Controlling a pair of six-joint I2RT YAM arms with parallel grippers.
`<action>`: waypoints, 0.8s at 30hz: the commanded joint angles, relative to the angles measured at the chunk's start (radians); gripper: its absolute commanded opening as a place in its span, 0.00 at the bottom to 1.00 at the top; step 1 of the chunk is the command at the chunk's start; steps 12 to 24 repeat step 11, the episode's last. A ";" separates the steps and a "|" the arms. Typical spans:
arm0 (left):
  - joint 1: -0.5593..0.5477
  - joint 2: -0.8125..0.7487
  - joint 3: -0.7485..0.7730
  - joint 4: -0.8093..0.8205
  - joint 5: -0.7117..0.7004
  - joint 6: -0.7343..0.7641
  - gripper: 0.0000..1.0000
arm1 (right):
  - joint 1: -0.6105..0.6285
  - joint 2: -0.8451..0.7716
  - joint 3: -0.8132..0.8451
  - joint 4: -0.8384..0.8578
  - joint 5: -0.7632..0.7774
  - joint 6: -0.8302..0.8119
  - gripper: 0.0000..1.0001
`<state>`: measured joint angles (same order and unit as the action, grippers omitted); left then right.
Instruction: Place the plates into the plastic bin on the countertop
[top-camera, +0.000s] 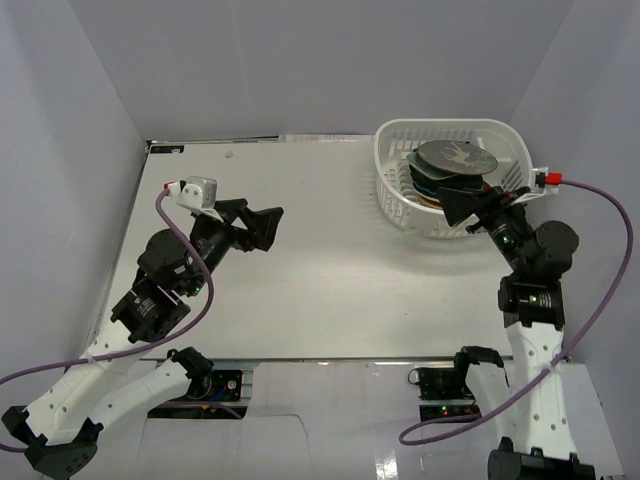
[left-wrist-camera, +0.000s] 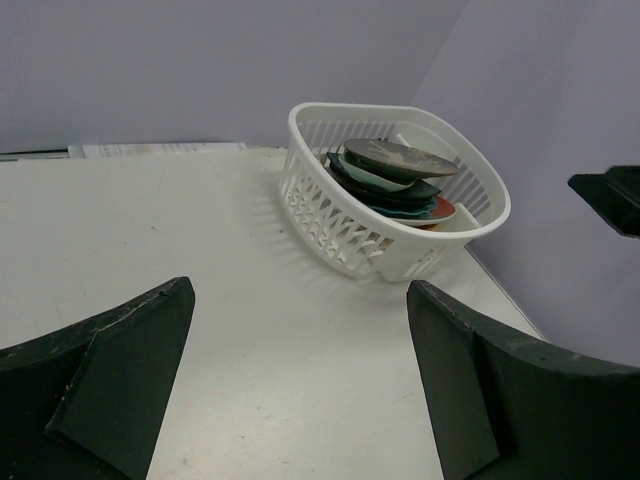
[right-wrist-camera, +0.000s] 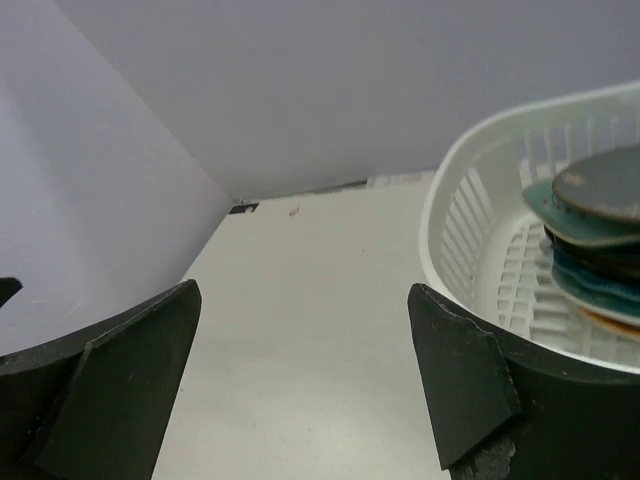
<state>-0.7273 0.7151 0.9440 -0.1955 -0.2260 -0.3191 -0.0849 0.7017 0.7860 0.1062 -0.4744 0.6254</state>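
At the left of the frame your left claw (top-camera: 270, 230) hangs over the matte white counter (top-camera: 330, 270), jaws spread wide and empty, well apart from the rest. In the upper right, the large white plastic bin (top-camera: 450, 123) with slotted lattice sides sits on the counter. Inside lies the tilted stack of mixed plates (left-wrist-camera: 385, 188): a dark grey round plate (top-camera: 457, 157) on top, teal ones beneath, a red edge lowest. Your right claw (top-camera: 475, 208), jaws apart and empty, hangs at the bin's near rim, covering part of it.

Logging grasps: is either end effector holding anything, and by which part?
Nothing held: left end effector and right end effector open, empty; plates lie in the bin.
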 joint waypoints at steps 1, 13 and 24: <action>0.006 -0.014 0.049 -0.015 -0.039 0.014 0.98 | 0.001 -0.138 0.031 0.006 -0.023 -0.082 0.90; 0.006 -0.095 -0.008 0.002 -0.062 -0.015 0.98 | 0.001 -0.274 0.081 -0.105 0.103 -0.182 0.90; 0.006 -0.095 -0.008 0.002 -0.062 -0.015 0.98 | 0.001 -0.274 0.081 -0.105 0.103 -0.182 0.90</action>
